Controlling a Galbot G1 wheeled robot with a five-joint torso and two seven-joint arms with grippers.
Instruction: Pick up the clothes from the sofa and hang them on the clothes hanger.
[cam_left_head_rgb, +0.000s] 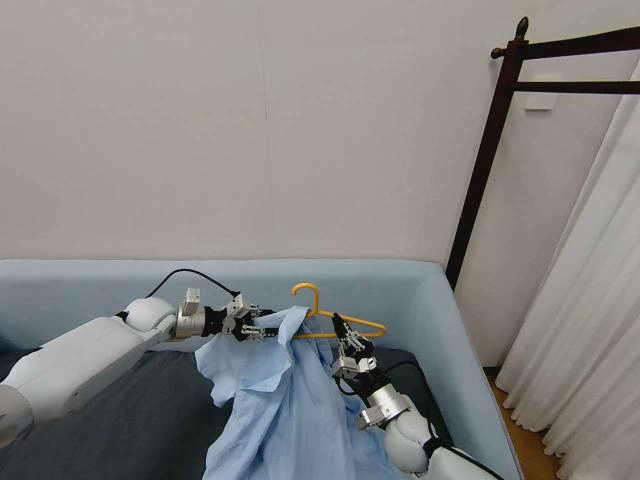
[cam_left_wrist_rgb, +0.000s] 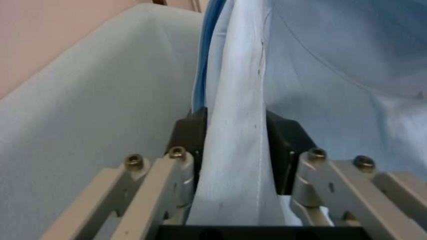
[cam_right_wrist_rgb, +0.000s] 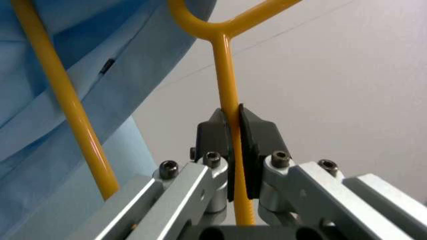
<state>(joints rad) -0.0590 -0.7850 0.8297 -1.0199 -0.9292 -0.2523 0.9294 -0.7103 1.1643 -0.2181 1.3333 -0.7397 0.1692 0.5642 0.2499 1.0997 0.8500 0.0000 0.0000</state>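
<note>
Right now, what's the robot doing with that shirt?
The left gripper is closing on a fold of the light blue shirt over the sofa. The right gripper is clamped on the yellow hanger, one side of which sits under the shirt. The dark wooden clothes rack stands off to the right.

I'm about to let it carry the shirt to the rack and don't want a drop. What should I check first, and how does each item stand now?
1. Right gripper shut on the yellow hanger: ok, it clamps one bar.
2. Left gripper shut on the blue shirt: not yet, it is still closing on a fold of cloth.
3. Shirt fully on the hanger: not ok, the hanger's arm on the robot's right is bare.
4. Hook free: ok, it stands above the cloth.
5. Shirt clear of the sofa: cannot tell, its lower end runs past the head view's edge.
</note>
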